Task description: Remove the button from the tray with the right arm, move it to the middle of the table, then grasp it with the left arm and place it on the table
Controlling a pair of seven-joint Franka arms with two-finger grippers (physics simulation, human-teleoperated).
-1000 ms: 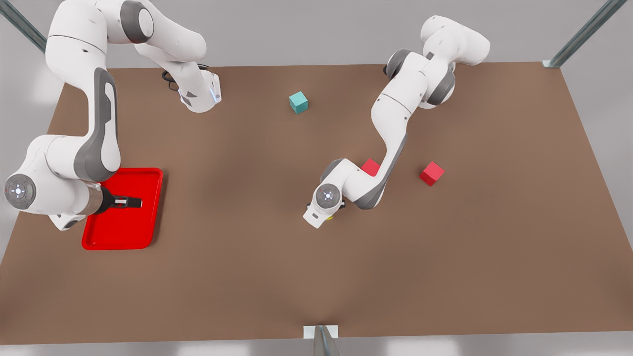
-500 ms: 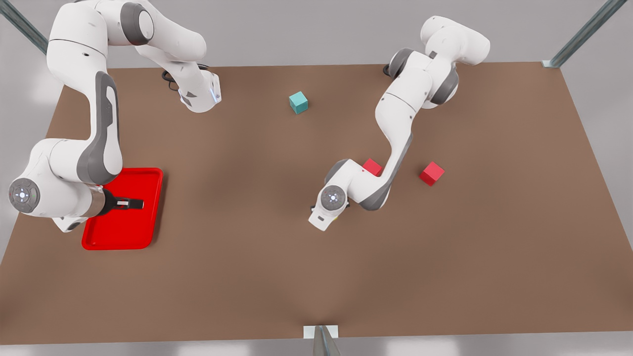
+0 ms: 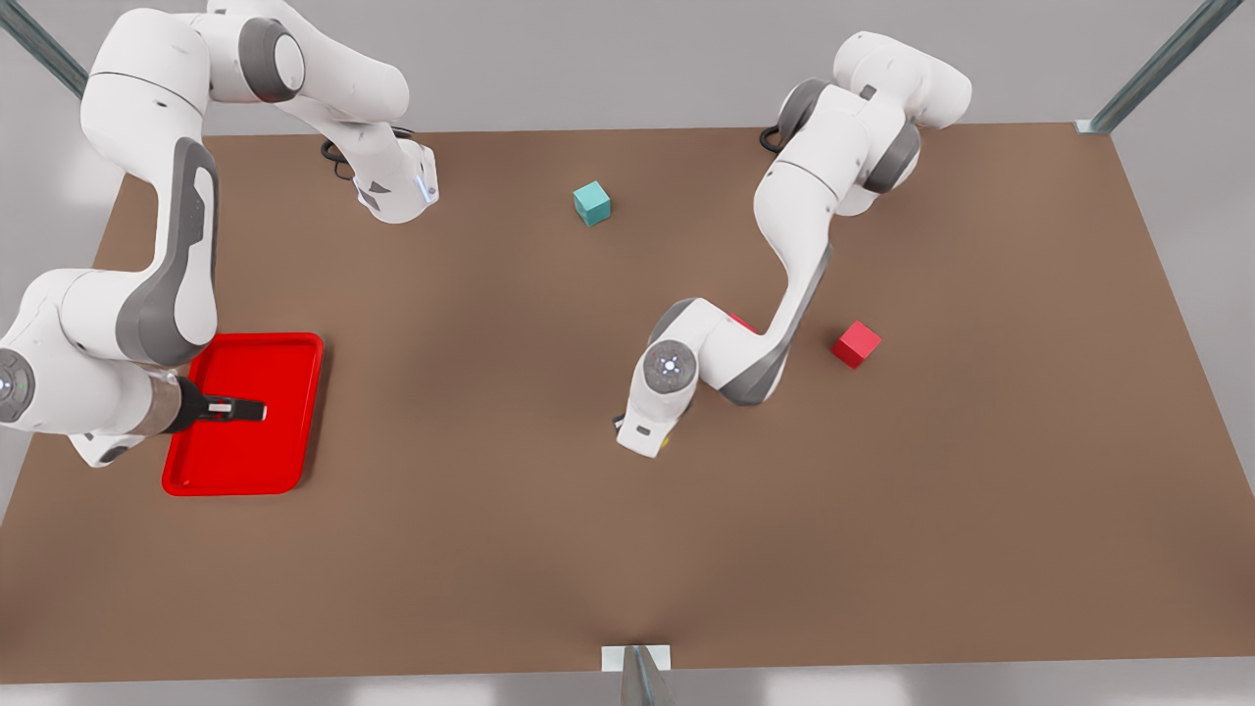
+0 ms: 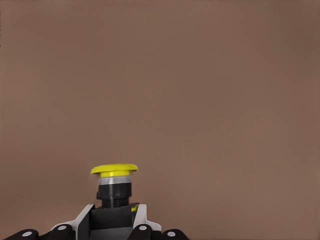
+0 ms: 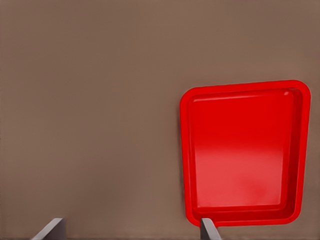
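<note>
The left gripper (image 3: 642,443) has its jaws clamped on the button (image 4: 114,182), whose yellow cap sticks out beyond the fingers; in the front view it is near the middle of the table (image 3: 490,549), with a sliver of yellow at its tip. The right gripper (image 3: 250,409), jaws spread and holding nothing, hovers over the tray (image 3: 294,353) at about nine o'clock from table centre. A red cube (image 3: 856,343) lies at three o'clock, a teal cube (image 3: 591,203) at twelve. No handover has happened; picking up appears to be the step in hand. Next would be lifting gently.
</note>
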